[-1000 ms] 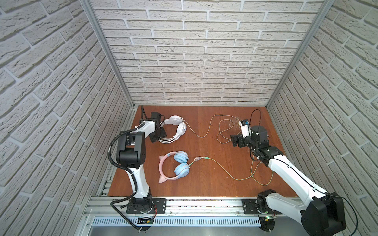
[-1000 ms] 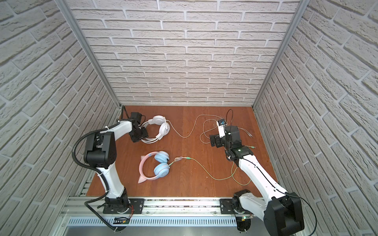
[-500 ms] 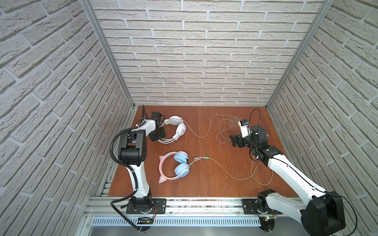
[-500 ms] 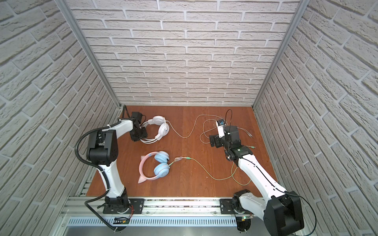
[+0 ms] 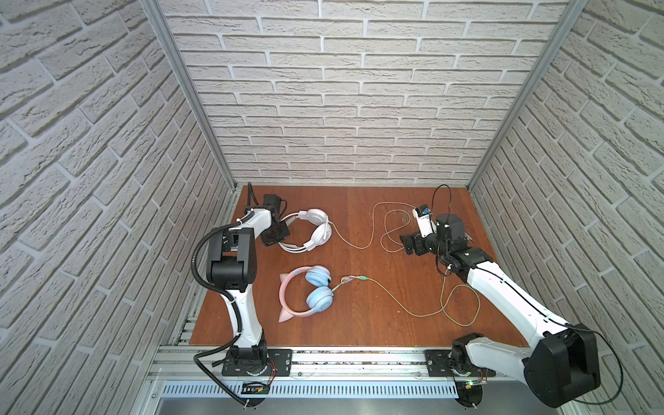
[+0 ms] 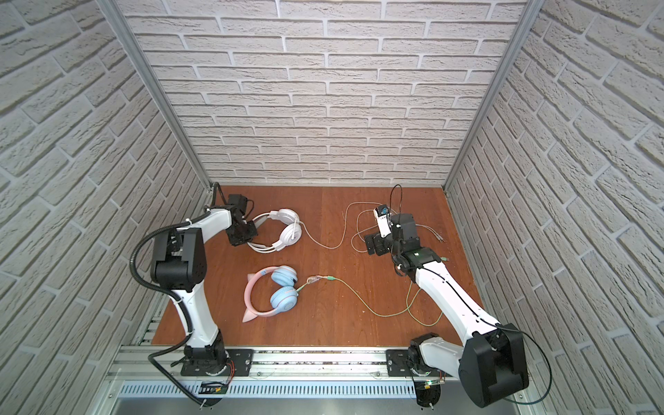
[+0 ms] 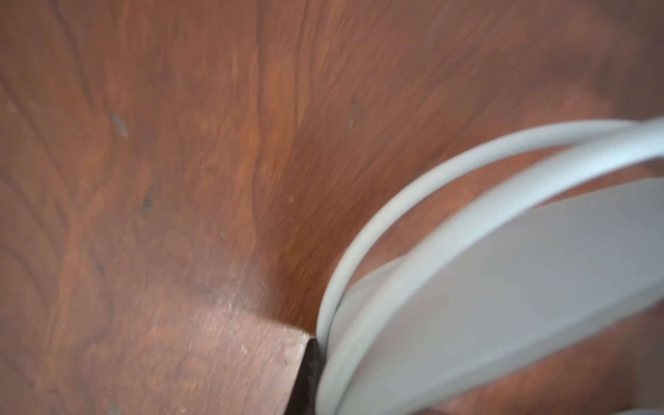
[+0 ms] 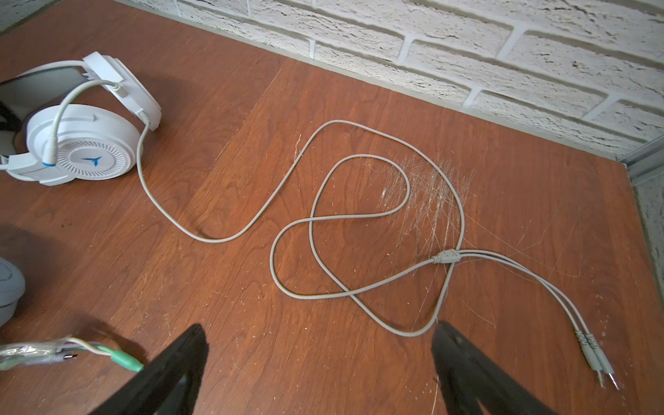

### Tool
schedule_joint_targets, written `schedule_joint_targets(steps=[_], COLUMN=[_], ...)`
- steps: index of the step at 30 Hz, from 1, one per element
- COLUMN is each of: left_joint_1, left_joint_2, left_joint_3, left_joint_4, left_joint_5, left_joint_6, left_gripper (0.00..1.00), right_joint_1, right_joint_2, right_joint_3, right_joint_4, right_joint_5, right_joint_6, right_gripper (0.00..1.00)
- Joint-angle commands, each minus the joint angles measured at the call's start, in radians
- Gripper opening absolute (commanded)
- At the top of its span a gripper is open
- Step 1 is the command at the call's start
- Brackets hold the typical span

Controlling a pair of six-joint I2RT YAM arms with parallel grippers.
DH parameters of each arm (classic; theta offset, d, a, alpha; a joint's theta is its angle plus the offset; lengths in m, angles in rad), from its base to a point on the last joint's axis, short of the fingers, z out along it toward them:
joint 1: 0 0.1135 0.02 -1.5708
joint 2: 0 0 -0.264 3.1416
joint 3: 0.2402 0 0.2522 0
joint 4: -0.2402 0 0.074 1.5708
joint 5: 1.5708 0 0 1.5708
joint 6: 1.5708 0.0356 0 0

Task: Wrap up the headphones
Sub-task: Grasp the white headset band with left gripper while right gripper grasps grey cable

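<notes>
1. In both top views the left claw (image 5: 277, 234) is clenched on the white headphones (image 5: 318, 230) at upper left of the bench (image 5: 359, 330), probably anchoring them for winding. The pink headphones (image 5: 310, 296) lie below, untouched.
2. Left wrist view: the white headband (image 7: 503, 287) runs right beside a black finger (image 7: 309, 373) at lower right.
3. Right wrist view: the right claw (image 8: 319, 336) gapes wide over the pale cable (image 8: 215, 240), which sprawls loose mid-frame, apparently ready to gather it.

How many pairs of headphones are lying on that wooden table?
2. The white headphones lie at the back left, by the left gripper; the pink and blue headphones lie nearer the front, left of the middle. None seems hidden.
</notes>
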Motion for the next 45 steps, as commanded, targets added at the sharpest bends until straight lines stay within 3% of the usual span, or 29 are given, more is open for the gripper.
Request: schedule_joint_targets(steps=[1,8,13,19,25,34,39,45], left_joint_1=[0.006,-0.027,-0.054,-0.092,-0.100,-0.105,-0.106,-0.104], left_joint_2=[-0.078,-0.118,-0.141,-0.169,-0.220,-0.260,-0.279,-0.298], left_joint_3=[0.077,0.189,0.236,0.296,0.304,0.308,0.311,0.331], left_joint_4=[0.020,-0.040,-0.079,-0.139,-0.145,-0.177,-0.194,-0.198], left_joint_5=[0.089,0.155,0.214,0.235,0.259,0.277,0.275,0.279], left_joint_6=[0.017,0.074,0.103,0.134,0.126,0.126,0.126,0.117], left_gripper=[0.00,0.00,0.00,0.00,0.00,0.00,0.00,0.00], right_joint_1=[0.016,0.098,0.181,0.270,0.273,0.273,0.270,0.266], right_joint_2=[0.026,0.064,0.137,0.240,0.331,0.476,0.547,0.601], right_joint_3=[0.022,0.021,0.025,0.019,-0.005,-0.019,0.015,0.026], right_joint_4=[-0.017,0.085,0.205,0.445,0.709,0.998,1.031,1.051], right_joint_5=[-0.068,-0.213,-0.237,-0.207,-0.162,-0.142,-0.160,-0.224], right_joint_6=[-0.047,-0.120,-0.127,-0.104,-0.016,0.020,0.036,0.068], right_gripper=[0.96,0.96,0.95,0.95,0.95,0.94,0.88,0.69])
